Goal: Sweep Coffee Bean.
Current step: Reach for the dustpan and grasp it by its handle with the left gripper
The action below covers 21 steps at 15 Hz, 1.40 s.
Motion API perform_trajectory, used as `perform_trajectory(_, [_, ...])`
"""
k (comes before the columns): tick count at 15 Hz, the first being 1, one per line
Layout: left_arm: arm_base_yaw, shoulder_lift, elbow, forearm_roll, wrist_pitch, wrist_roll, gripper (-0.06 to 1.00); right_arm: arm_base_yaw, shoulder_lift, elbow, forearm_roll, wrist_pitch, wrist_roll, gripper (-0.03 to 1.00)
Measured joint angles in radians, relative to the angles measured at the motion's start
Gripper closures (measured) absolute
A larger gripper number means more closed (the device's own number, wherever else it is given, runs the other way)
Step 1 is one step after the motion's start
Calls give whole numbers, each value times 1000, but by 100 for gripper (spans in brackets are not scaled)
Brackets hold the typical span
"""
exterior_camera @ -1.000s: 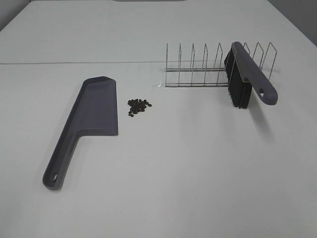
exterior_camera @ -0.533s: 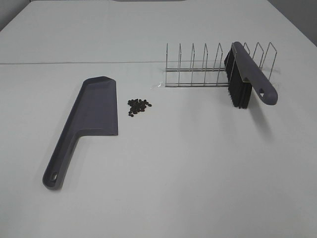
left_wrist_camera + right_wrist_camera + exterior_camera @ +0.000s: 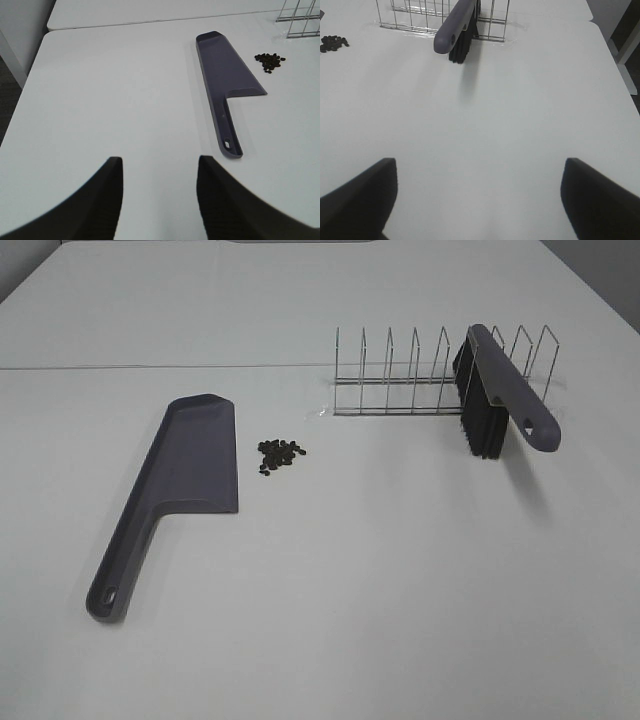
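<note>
The coffee bean cluster lies on the white table just right of the grey dustpan, whose handle points toward the front edge. A grey brush with black bristles leans in the wire rack at the back right. Neither gripper shows in the exterior high view. In the left wrist view my left gripper is open with nothing between its fingers, well short of the dustpan and beans. In the right wrist view my right gripper stands wide open, some way from the brush and beans.
The wire rack has several upright dividers, and the brush sits in one of its slots. A seam between two tabletops runs across the back. The table edge drops off to the left arm's side.
</note>
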Motion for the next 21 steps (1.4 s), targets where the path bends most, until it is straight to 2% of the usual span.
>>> perform_trajectory(6, [0, 0, -2, -19, -5, -1, 49, 0, 0, 0, 0, 0, 0, 13])
perform_trajectory(8, [0, 25, -19, -41, -96, -3, 49, 0, 0, 0, 0, 0, 0, 13])
perform_trajectory(11, [0, 165, -26, -84, -255, -3, 49, 0, 0, 0, 0, 0, 0, 13])
perform_trajectory(12, [0, 254, -34, -106, -307, -5, 49, 0, 0, 0, 0, 0, 0, 13])
perform_trajectory(13, [0, 454, -91, -128, -358, -6, 49, 0, 0, 0, 0, 0, 0, 13])
perform_trajectory(15, [0, 673, -187, -131, -361, -6, 48, 0, 0, 0, 0, 0, 0, 13])
perform_trajectory(18, [0, 931, -331, -149, -338, -6, 38, 0, 0, 0, 0, 0, 0, 13])
perform_trajectory(21, [-17, 1225, -439, -187, -327, -6, 35, 0, 0, 0, 0, 0, 0, 13])
